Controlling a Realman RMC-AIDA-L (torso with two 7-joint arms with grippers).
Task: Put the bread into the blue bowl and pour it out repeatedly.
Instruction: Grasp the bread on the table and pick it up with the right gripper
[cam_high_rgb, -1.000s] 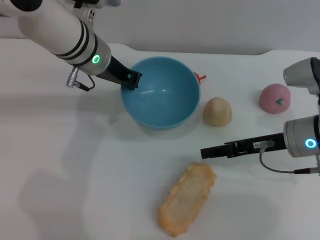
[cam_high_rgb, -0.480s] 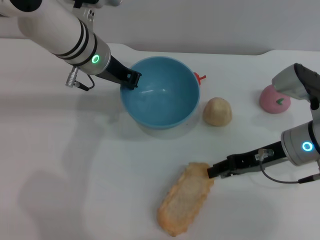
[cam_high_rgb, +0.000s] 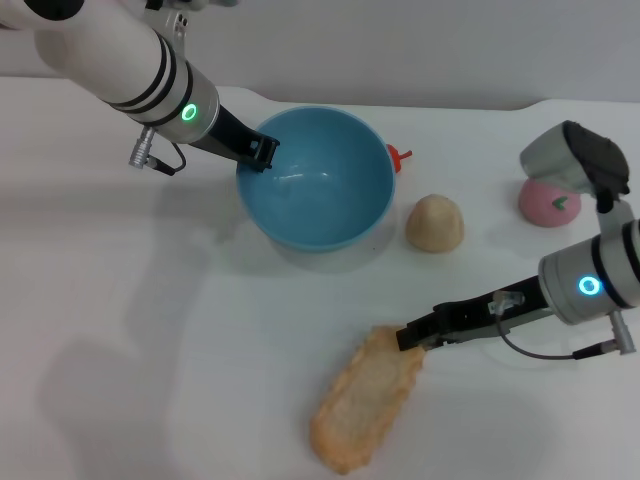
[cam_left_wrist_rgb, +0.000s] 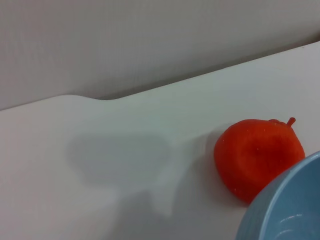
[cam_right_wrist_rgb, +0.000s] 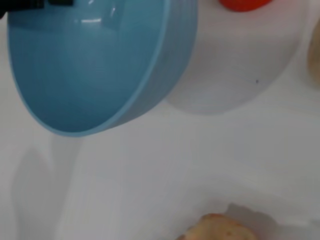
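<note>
Bread (cam_high_rgb: 362, 410) lies flat on the white worktop (cam_high_rgb: 150, 330) at the near edge of the head view, a long tan loaf set on a slant, its far end pointing toward the right arm. The right claw (cam_high_rgb: 408, 336) sits at that far end, its dark tip touching or just over the loaf's upper corner; whether its fingers are apart or together cannot be told from these views. In the right wrist view only a sliver of the bread (cam_right_wrist_rgb: 216, 227) shows at the frame's edge.

The blue bowl (cam_high_rgb: 315, 180) stands farther back, well apart from the bread, hollow and with nothing inside. It looks tipped slightly, its opening facing toward the robot. The left claw (cam_high_rgb: 262, 152) is at the bowl's left rim, clamped on that rim, with the arm reaching in from the upper left. The right wrist view shows the bowl (cam_right_wrist_rgb: 95, 65) from the side, with a dark bit of the left claw (cam_right_wrist_rgb: 30, 4) at its rim.

Behind the bowl, just beside its far wall, rests a red-orange fruit toy (cam_left_wrist_rgb: 257, 157); only its stem end peeks out in the head view (cam_high_rgb: 399, 155). A small beige bun (cam_high_rgb: 434, 222) sits to the right of the bowl, near it but not touching. A pink peach toy (cam_high_rgb: 548, 200) lies farther right, partly behind the right arm.
</note>
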